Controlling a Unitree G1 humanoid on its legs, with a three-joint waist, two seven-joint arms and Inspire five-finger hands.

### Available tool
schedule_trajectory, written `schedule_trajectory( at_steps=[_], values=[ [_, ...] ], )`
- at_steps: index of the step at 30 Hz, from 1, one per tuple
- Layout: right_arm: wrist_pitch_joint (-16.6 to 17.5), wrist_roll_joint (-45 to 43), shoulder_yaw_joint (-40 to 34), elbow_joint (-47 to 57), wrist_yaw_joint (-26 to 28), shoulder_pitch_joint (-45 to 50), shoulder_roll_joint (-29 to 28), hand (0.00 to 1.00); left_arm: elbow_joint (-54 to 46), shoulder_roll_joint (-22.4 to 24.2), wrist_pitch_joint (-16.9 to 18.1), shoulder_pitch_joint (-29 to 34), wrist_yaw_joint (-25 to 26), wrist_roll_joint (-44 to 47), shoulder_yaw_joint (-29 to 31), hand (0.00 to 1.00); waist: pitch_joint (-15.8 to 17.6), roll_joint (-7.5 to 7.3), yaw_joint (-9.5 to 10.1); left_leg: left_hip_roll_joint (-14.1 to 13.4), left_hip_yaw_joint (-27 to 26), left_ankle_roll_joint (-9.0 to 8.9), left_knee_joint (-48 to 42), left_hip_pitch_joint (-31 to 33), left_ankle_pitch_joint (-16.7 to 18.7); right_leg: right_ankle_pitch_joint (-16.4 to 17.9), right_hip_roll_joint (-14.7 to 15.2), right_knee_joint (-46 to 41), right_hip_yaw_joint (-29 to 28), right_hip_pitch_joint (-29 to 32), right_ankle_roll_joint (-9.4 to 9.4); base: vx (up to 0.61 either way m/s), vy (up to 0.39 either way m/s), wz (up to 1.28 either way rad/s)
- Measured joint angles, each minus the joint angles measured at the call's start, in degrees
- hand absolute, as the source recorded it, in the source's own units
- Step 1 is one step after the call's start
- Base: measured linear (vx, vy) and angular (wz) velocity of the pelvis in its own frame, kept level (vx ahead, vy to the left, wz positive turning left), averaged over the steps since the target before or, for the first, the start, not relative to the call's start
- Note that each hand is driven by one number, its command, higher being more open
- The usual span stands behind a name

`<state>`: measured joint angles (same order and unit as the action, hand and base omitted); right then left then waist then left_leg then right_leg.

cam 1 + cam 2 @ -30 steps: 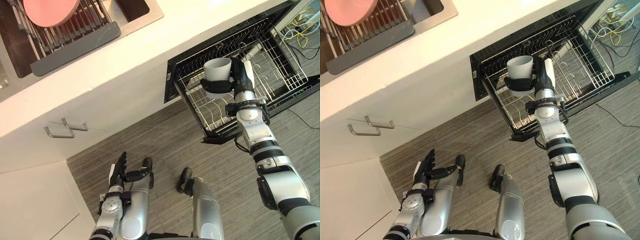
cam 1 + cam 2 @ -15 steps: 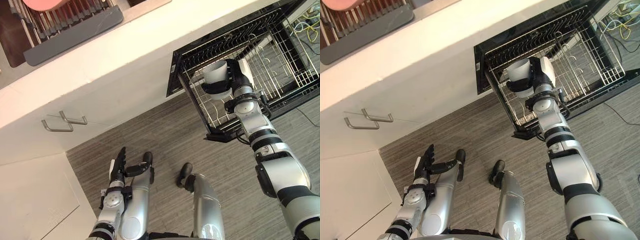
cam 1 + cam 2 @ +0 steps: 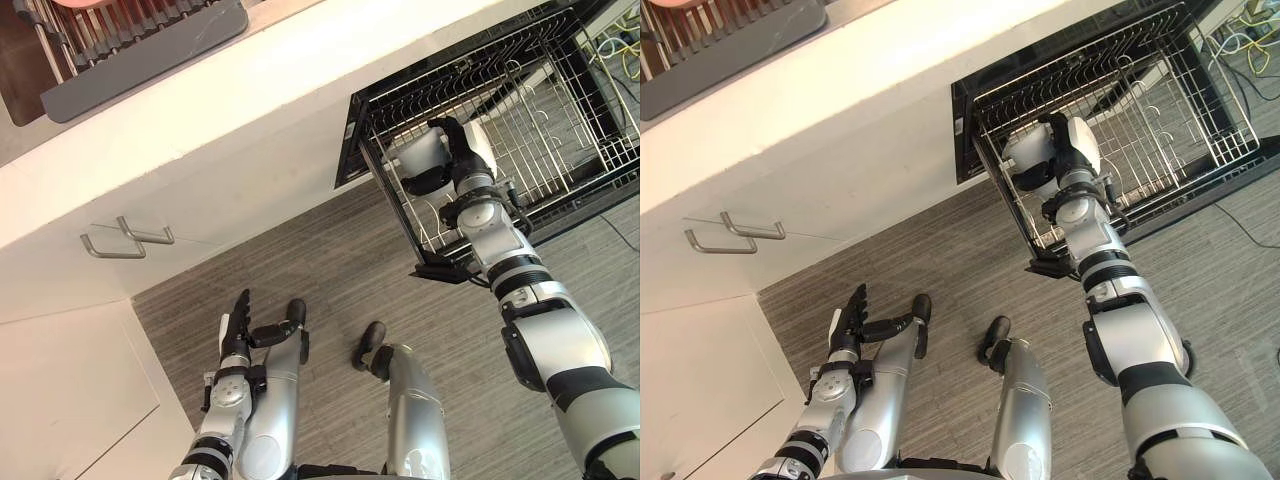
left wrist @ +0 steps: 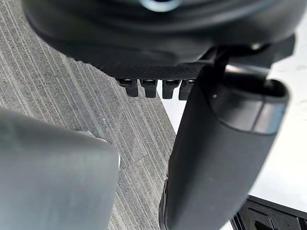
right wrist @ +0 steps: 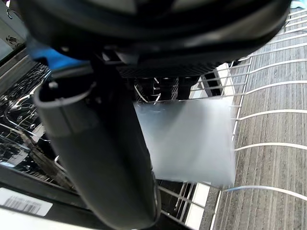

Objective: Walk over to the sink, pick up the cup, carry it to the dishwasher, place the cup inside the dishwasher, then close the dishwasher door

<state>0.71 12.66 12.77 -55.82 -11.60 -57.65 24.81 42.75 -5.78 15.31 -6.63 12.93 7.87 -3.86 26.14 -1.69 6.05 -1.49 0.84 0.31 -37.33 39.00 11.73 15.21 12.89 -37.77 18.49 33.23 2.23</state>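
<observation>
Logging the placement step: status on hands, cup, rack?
Right hand opening around cup, over pulled-out dishwasher rack, by its rim, not yet released. Left hand open, low over floor. Rack bare around cup.

The cup (image 3: 418, 155) is white; the right hand (image 3: 456, 147) is black. The dishwasher rack (image 3: 560, 110) is silver wire, framed black. Grey, streaked wood-grain floor (image 3: 330, 270); white bench (image 3: 250, 100); pink plate (image 3: 90, 3).

White cup (image 3: 420, 157) tilted over dishwasher rack (image 3: 560, 120)
</observation>
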Motion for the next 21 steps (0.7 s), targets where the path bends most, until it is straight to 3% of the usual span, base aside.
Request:
schedule_trajectory(
  at_steps=[10, 16, 21],
  values=[
    [-0.01, -0.05, -0.07, 2.87, -0.16, 3.32, -2.21, 1.0, 2.54, 0.16, -0.14, -1.06, 0.35, 0.01, -0.57, 1.0, -0.12, -0.19, -0.67, 0.17, -0.33, -1.25, 3.39, -3.63, -1.77, -0.35, 0.1, 1.32, -0.15, -2.27, -0.46, -0.01, -0.034, 0.0],
    [-0.02, 0.01, -1.42, 14.56, -0.85, 9.67, -2.35, 1.0, 4.35, -0.08, -0.4, -1.37, 0.35, 0.07, -1.92, 1.0, -0.16, -0.28, -1.36, 0.15, -0.7, -1.33, 8.26, -7.63, -4.0, -2.17, -0.65, 4.94, -0.2, -5.36, -0.74, -0.01, -0.042, -0.03],
    [0.1, 2.71, -5.58, 30.94, -2.2, 21.07, -4.6, 1.0, 4.93, -1.01, -1.44, -0.67, 0.29, 0.06, -3.41, 1.0, -0.15, -1.66, -2.32, 0.27, -2.39, -1.0, 14.19, -13.4, -6.28, -4.45, -1.26, 9.75, -1.41, -9.48, -0.48, -0.01, -0.001, -0.14]
  ],
)
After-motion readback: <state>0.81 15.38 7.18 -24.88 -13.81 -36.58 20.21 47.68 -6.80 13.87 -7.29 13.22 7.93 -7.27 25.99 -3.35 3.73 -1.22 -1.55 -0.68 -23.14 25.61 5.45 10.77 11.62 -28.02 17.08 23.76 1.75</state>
